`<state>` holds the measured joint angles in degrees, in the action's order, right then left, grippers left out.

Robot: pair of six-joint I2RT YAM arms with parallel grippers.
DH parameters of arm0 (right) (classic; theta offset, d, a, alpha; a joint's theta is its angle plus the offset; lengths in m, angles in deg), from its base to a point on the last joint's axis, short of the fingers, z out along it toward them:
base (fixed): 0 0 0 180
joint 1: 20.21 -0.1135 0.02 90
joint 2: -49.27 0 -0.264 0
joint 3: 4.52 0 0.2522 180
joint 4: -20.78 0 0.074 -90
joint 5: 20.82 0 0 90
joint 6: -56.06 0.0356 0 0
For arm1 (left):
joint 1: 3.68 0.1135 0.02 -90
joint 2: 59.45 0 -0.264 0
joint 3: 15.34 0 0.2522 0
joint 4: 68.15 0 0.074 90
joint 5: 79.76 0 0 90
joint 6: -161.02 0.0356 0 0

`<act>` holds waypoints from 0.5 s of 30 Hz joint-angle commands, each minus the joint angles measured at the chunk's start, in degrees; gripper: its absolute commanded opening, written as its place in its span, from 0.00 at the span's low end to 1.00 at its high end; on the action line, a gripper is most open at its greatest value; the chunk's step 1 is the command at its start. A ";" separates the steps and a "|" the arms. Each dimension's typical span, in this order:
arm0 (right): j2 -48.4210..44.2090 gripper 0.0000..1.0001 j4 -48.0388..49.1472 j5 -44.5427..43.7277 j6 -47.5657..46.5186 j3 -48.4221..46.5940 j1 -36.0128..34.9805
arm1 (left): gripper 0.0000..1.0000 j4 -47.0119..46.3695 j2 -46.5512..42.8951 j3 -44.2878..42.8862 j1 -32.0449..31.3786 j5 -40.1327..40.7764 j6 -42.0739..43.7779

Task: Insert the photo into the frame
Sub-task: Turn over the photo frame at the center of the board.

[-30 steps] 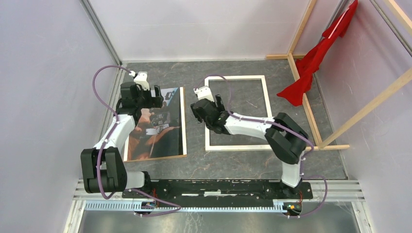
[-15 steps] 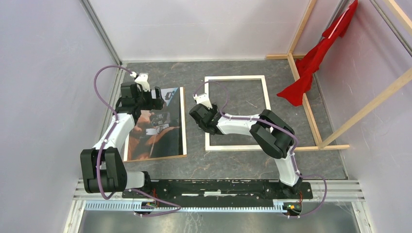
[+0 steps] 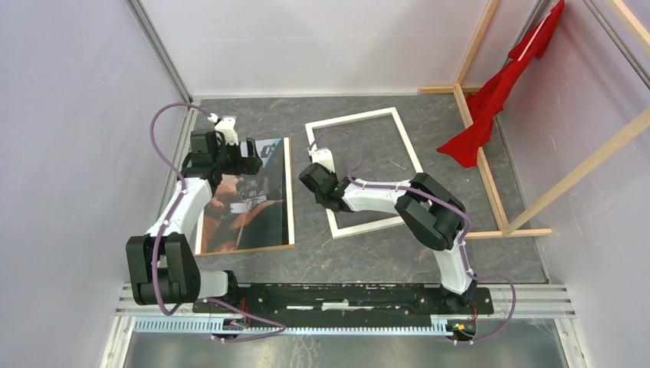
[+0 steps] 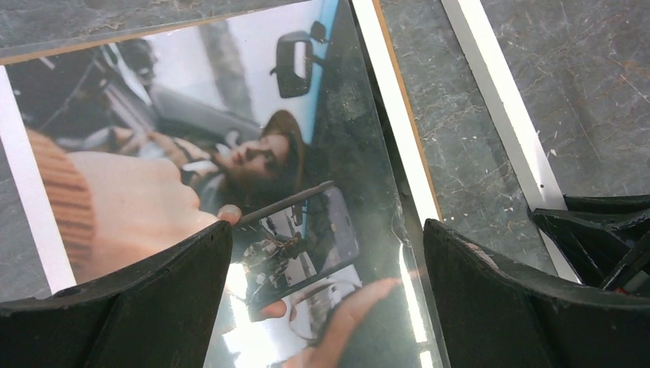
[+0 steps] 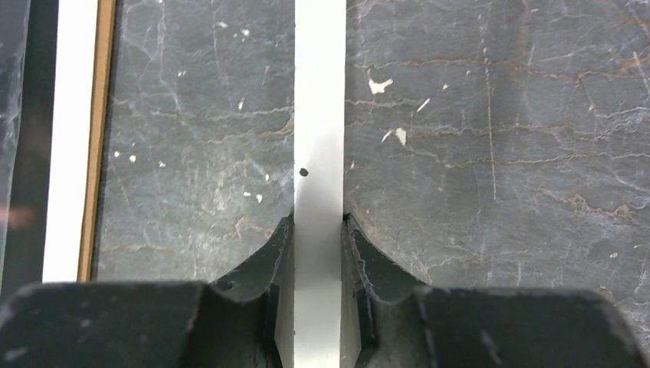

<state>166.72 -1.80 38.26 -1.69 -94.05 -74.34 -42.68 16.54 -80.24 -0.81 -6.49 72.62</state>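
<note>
The photo [image 3: 253, 201] lies face up on a brown backing board at the left, a dark glossy print [image 4: 230, 153] with a white margin. My left gripper [image 3: 249, 152] hovers over its far end, open, with only the print between the fingers [image 4: 326, 284]. The frame [image 3: 351, 117], white with thin borders, lies skewed on the grey table to the right of the photo. My right gripper [image 3: 313, 181] is shut on the frame's left border [image 5: 318, 115], the white strip pinched between both fingers [image 5: 318, 230]. The arm hides part of the frame's right border.
A red cloth [image 3: 498, 92] hangs on bare wooden beams [image 3: 483, 153] at the back right. Pale walls close in the left and far sides. The arms' base rail [image 3: 345, 295] runs along the near edge. The backing board's brown edge [image 3: 245, 248] shows under the photo.
My right gripper has closed on the frame's left border, and the frame has swung anticlockwise, its far end shifting toward the photo. The left arm has barely moved.
</note>
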 commanded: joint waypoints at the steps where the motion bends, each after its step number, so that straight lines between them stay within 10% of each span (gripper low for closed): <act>1: -5.77 0.10 -1.35 2.99 3.03 -2.58 -0.14 | 1.00 1.52 -0.93 -2.08 -0.04 -3.13 3.22; 15: -20.71 0.00 6.76 17.22 21.31 -7.00 1.12 | 1.00 3.73 -3.31 -1.53 -0.09 -8.28 4.31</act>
<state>151.16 -3.57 50.11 12.58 -97.98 -73.32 -39.42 15.36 -80.30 -0.81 -11.30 74.55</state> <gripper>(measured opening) 0.265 0.997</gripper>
